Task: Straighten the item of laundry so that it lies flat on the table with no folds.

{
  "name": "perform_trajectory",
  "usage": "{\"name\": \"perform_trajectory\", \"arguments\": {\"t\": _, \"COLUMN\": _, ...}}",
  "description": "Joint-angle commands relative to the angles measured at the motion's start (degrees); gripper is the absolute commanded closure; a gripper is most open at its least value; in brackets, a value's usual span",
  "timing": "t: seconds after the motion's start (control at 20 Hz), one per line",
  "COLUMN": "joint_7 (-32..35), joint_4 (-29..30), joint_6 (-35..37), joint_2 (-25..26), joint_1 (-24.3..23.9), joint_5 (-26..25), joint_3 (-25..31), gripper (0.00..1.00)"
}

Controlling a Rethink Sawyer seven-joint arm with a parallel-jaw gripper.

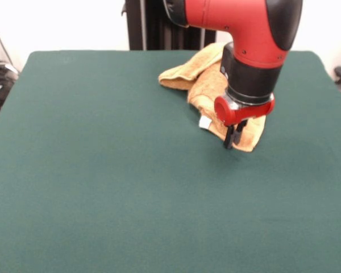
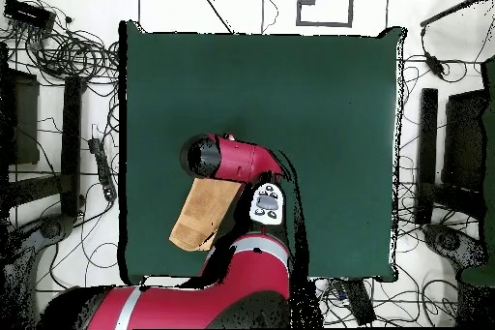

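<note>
So I'm hovering my hand (image 1: 234,138) right over the lower end of the towel (image 1: 207,79), upper right of the front frame. The black fingers are hanging down close together, tips at the towel's edge, and honestly I can't tell if they're clenched on the cloth or just touching it. The towel's bunched and folded over itself, with a little white tag (image 1: 204,121) poking out just left of my fingers. Looks like I'm still getting a grip on an edge; next I'd need to pinch and pull outward over the bench (image 1: 102,187). The overhead view is only showing a tan slab (image 2: 202,214) lower left, my arm covering the rest.
</note>
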Motion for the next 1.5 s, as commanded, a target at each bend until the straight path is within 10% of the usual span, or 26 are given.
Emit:
{"name": "perform_trajectory", "arguments": {"t": 0.05, "joint_7": 15.2, "joint_4": 1.8, "joint_6": -2.9, "joint_2": 9.4, "joint_1": 0.9, "joint_5": 3.5, "joint_3": 10.4, "gripper": 1.00}}
{"name": "perform_trajectory", "arguments": {"t": 0.4, "joint_7": 14.2, "joint_4": 0.5, "joint_6": -1.5, "joint_2": 9.8, "joint_1": -0.3, "joint_5": 4.0, "joint_3": 11.0, "gripper": 1.00}}
{"name": "perform_trajectory", "arguments": {"t": 0.45, "joint_7": 13.9, "joint_4": 0.2, "joint_6": -1.1, "joint_2": 9.8, "joint_1": -0.4, "joint_5": 4.0, "joint_3": 11.0, "gripper": 0.00}}
{"name": "perform_trajectory", "arguments": {"t": 1.5, "joint_7": 16.0, "joint_4": -3.4, "joint_6": 2.0, "joint_2": 10.8, "joint_1": 1.5, "joint_5": 6.0, "joint_3": 8.2, "gripper": 0.00}}
